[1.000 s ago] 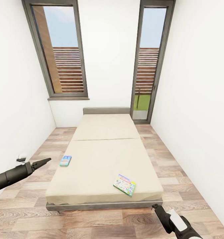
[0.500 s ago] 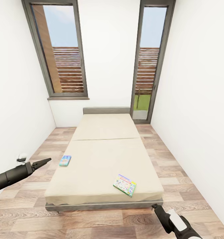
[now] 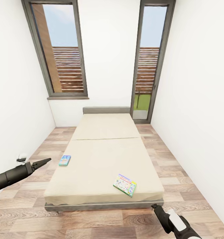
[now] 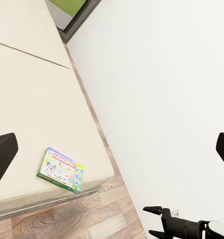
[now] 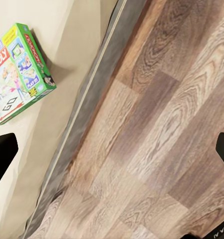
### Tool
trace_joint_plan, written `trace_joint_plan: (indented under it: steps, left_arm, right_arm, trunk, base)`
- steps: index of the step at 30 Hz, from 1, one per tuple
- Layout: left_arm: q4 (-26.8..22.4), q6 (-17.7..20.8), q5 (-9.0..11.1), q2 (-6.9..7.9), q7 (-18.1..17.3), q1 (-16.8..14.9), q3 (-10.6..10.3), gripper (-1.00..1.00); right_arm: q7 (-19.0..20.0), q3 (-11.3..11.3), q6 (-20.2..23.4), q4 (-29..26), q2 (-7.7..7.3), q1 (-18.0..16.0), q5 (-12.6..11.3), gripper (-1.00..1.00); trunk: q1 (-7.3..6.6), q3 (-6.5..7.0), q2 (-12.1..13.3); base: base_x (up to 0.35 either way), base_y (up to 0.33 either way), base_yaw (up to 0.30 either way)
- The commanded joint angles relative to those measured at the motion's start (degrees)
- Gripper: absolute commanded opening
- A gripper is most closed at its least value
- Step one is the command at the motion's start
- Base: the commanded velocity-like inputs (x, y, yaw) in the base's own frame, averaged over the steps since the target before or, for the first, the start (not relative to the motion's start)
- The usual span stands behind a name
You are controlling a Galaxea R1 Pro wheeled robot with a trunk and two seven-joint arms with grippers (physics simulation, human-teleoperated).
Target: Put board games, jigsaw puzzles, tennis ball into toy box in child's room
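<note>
**Colours and patterns in the bedroom**

Bed (image 3: pixel 102 156): beige cover, grey frame. Green-edged board game (image 3: pixel 124 185): white face with multicoloured print, "OPOLY" lettering legible from the right wrist. Blue board game (image 3: pixel 65 160): blue with small coloured marks. Floor (image 3: pixel 178 166): brown wood-grain planks. Walls (image 3: pixel 198 83): plain white. Window frames (image 3: pixel 42 56): dark grey.

bed (image 3: pixel 102 156) — matt beige cloth | floor (image 3: pixel 178 172) — wood-plank, slight sheen | board games (image 3: pixel 124 185) — printed card

White walls (image 3: pixel 108 49) close in a narrow room. A beige bed (image 3: pixel 105 156) stands on wood-plank floor (image 3: pixel 171 172); tall windows (image 3: pixel 60 49) at eleven and one o'clock.
</note>
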Motion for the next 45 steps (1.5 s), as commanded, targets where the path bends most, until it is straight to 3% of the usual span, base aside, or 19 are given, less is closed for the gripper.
trace_joint_plan:
  steps: [1, 22, 33, 45]
  left_arm:
    - [0.0, 0.6, 0.0, 0.0, -0.2, -0.1, 0.0, 1.0]
    - [0.0, 0.6, -0.1, -0.08, -0.2, -0.1, 0.0, 1.0]
    - [0.0, 0.6, -0.1, -0.08, -0.2, -0.1, 0.0, 1.0]
    - [0.0, 0.6, -0.1, -0.05, -0.2, -0.1, 0.0, 1.0]
  right_arm:
    - [-0.4, -0.1, 0.3, -0.1, 0.02, 0.0, -0.6, 1.0]
    - [-0.4, -0.1, 0.2, -0.1, 0.13, 0.0, -0.6, 1.0]
    - [-0.1, 0.1, -2.2, -0.1, 0.21, 0.0, -0.6, 1.0]
    - [4.5, 0.2, -2.9, -0.2, 0.22, 0.0, -0.6, 1.0]
  trunk:
    - [0.24, -0.28, -0.5]
    - [4.86, -4.05, -8.9]
    - [7.27, -6.03, -13.3]
    - [9.91, -8.18, -18.2]
  base:
    - [0.0, 0.0, 0.0]
    - [0.0, 0.0, 0.0]
    - [0.0, 0.0, 0.0]
    - [0.0, 0.0, 0.0]
